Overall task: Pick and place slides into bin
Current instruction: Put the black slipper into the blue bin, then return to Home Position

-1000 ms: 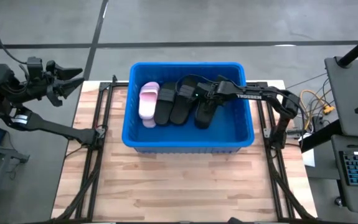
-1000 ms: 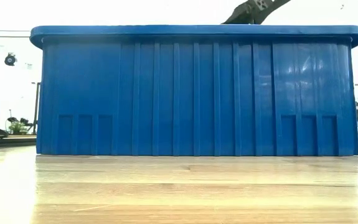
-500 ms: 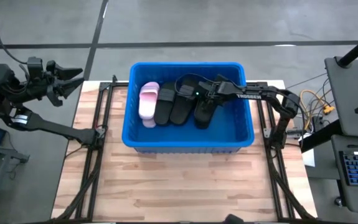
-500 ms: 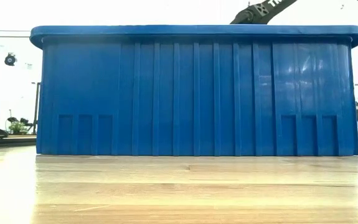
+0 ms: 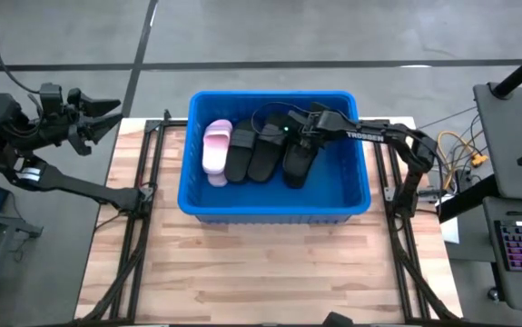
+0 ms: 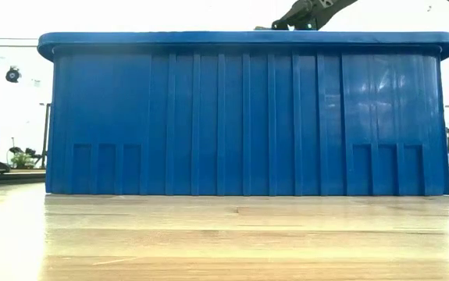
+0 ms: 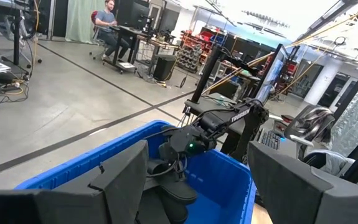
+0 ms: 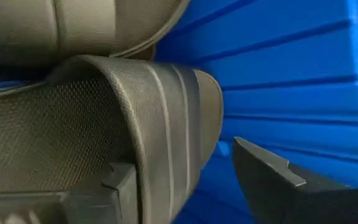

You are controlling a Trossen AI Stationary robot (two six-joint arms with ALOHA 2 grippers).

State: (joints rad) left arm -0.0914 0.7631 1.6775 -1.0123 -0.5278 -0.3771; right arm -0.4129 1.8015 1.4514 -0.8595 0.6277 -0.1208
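The blue bin [image 5: 347, 195] stands at the table's far middle. In it lie a pale pink slide [image 5: 216, 148] and three black slides side by side [image 5: 241, 154] [image 5: 265, 153] [image 5: 297, 162]. My right gripper [image 5: 302, 125] reaches into the bin from the right, over the far end of the rightmost black slide. It is open, with that slide's strap [image 8: 166, 124] between its fingers. My left gripper [image 5: 100, 118] waits open beyond the table's far left corner, with nothing between its fingers [image 7: 197, 186]. My right gripper stands open astride the edge of the black slide's strap [image 8: 185, 143]. One finger [image 8: 272, 180] is plainly apart from it. The other finger [image 8: 98, 193] lies close by the strap's inner side; whether it touches cannot be told. The slide rests in the bin.
The bin's near wall [image 6: 240, 117] fills the low view, with bare wooden table [image 5: 261, 272] in front of it. Black frame rails [image 5: 138, 227] run along both table sides. A laptop and cables [image 5: 515, 173] sit off the right edge.
My right gripper has opened and let go of the rightmost black slide, which now lies in the bin beside the others. The gripper has drawn back a little toward the bin's far wall.
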